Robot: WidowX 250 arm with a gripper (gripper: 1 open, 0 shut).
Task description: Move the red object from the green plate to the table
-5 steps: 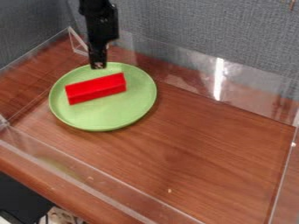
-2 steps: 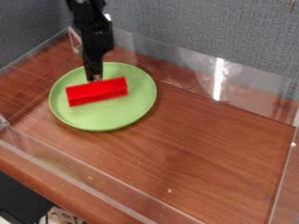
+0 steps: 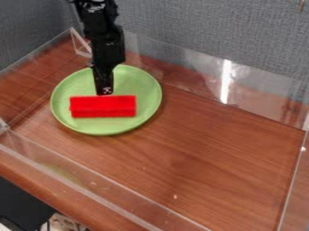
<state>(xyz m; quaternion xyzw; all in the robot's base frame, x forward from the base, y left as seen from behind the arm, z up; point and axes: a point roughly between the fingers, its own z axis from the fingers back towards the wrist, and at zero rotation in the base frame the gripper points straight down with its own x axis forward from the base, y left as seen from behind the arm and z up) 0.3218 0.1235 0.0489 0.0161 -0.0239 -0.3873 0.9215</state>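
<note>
Red object [image 3: 101, 107] on green plate [image 3: 145, 110], tool [image 3: 105, 91] just above (opening unclear, no writing).

A grey wall [image 3: 218, 27] with a rough, carpet-like texture stands behind the far edge. At the near left corner, below the front edge, a dark area [image 3: 22, 212] shows, too unclear to name.
</note>
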